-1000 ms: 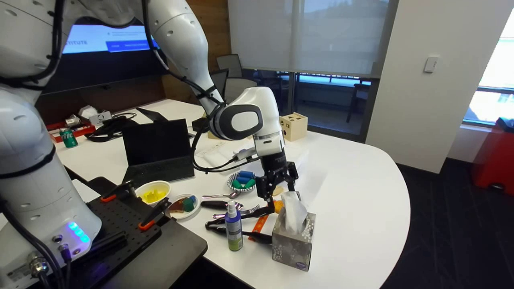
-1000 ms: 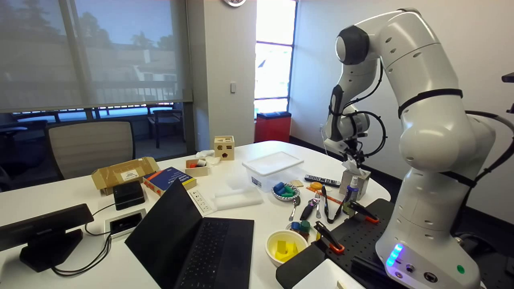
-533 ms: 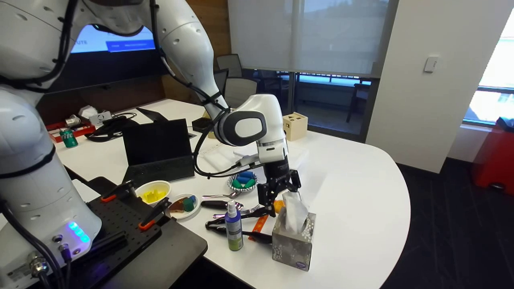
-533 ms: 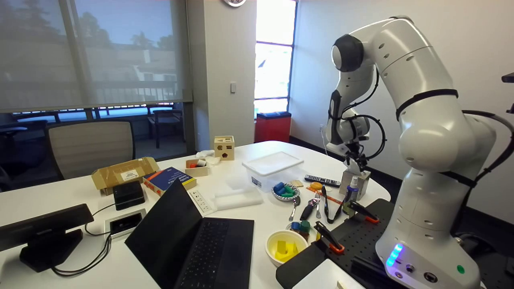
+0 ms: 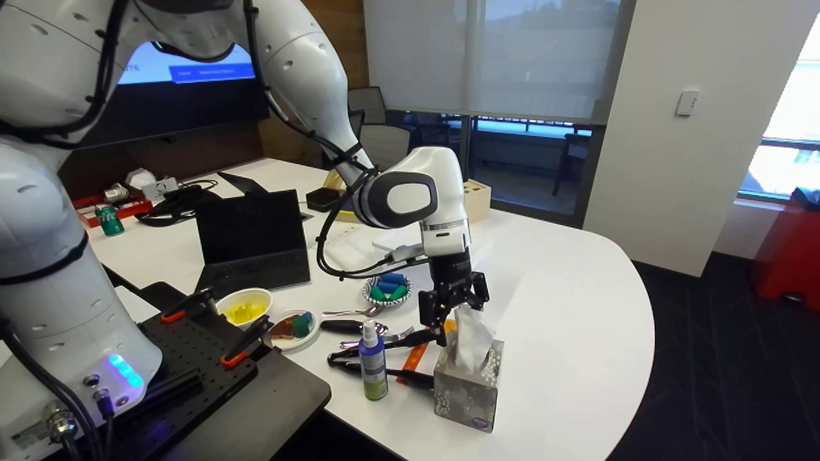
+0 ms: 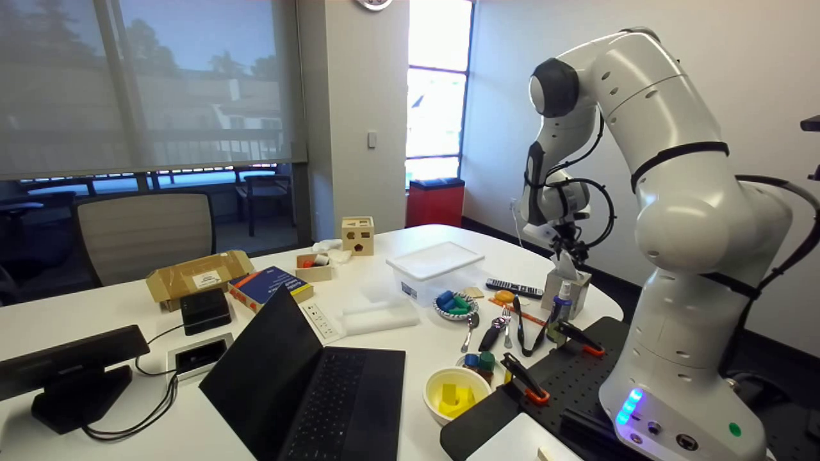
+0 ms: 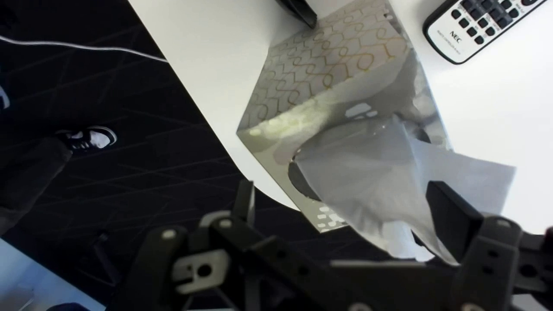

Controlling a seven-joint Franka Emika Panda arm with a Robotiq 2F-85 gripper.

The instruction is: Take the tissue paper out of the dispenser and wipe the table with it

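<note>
The dispenser (image 7: 324, 65), a grey patterned cube box, stands upright on the white table (image 5: 570, 307), close to its edge. White tissue paper (image 5: 474, 339) sticks up out of its top slot; both show in both exterior views. My gripper (image 7: 341, 192) is open above the box. In the wrist view, the upper end of the tissue paper (image 7: 371, 172) rises into the gap between the fingers. It lies nearer the right-hand finger (image 7: 453, 216), partly behind it; whether they touch I cannot tell. Nothing is gripped.
A blue and green spray bottle (image 5: 373, 365) and black tongs (image 5: 410, 379) are beside the dispenser. A remote (image 6: 514, 288) lies behind it. Further off are a lidded clear box (image 6: 435, 262), a bowl of yellow pieces (image 6: 448, 397) and a laptop (image 6: 333, 397).
In an exterior view my gripper has moved right and a little down, so that it stands more over the tissue. It stays open, and the dispenser has not moved.
</note>
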